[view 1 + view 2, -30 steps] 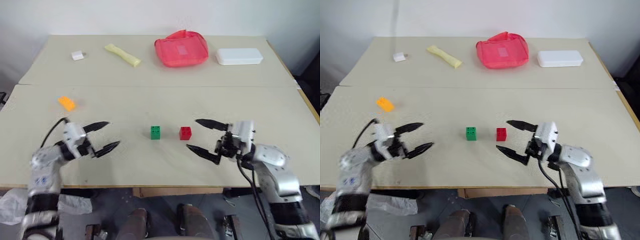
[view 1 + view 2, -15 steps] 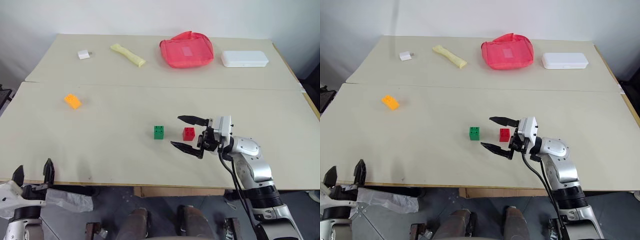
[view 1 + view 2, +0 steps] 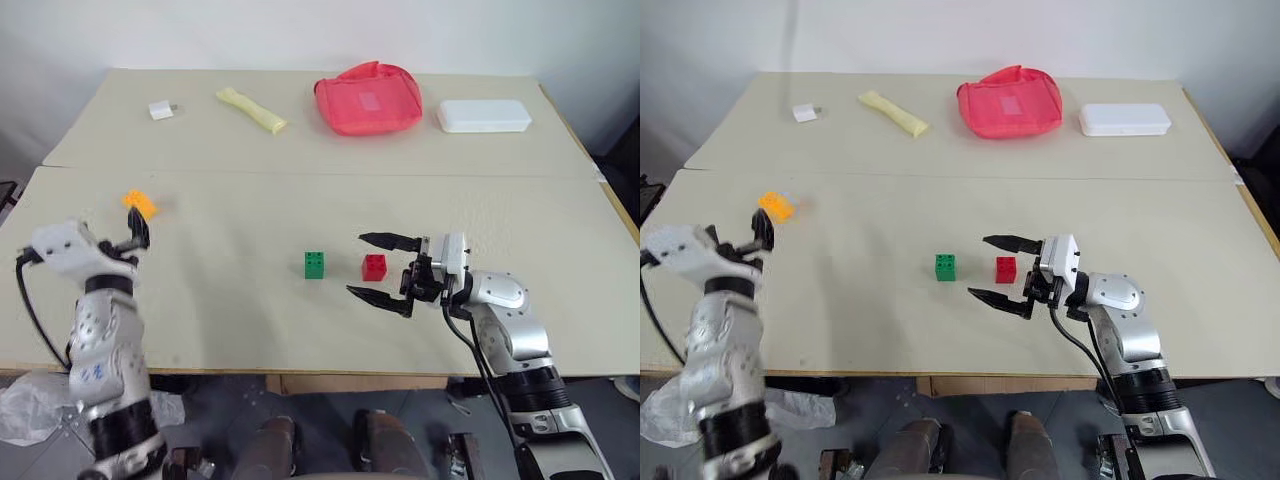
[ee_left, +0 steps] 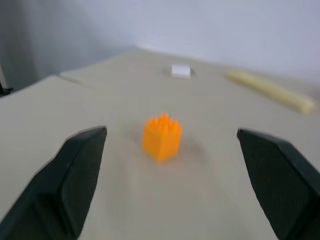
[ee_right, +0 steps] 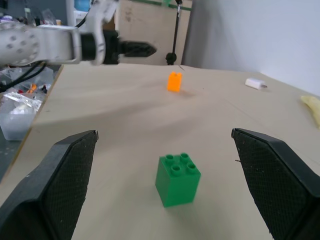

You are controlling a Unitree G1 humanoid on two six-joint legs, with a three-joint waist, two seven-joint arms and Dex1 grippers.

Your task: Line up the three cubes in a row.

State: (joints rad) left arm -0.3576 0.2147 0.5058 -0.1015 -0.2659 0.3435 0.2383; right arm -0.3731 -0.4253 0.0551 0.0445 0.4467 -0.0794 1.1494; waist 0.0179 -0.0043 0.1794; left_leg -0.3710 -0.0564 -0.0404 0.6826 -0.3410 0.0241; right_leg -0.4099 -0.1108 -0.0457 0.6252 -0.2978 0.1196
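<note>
Above the table, the right gripper is held level with its jaws spread wide and empty; the red cube sits just beyond its fingertips, roughly in line with the gap but not between the fingers. The green cube stands a little farther out along the same line, just beside the red one. The left gripper, jaws also wide apart and holding nothing, points at the orange cube, which lies just ahead of its fingertips, untouched and well apart from the other two.
</note>
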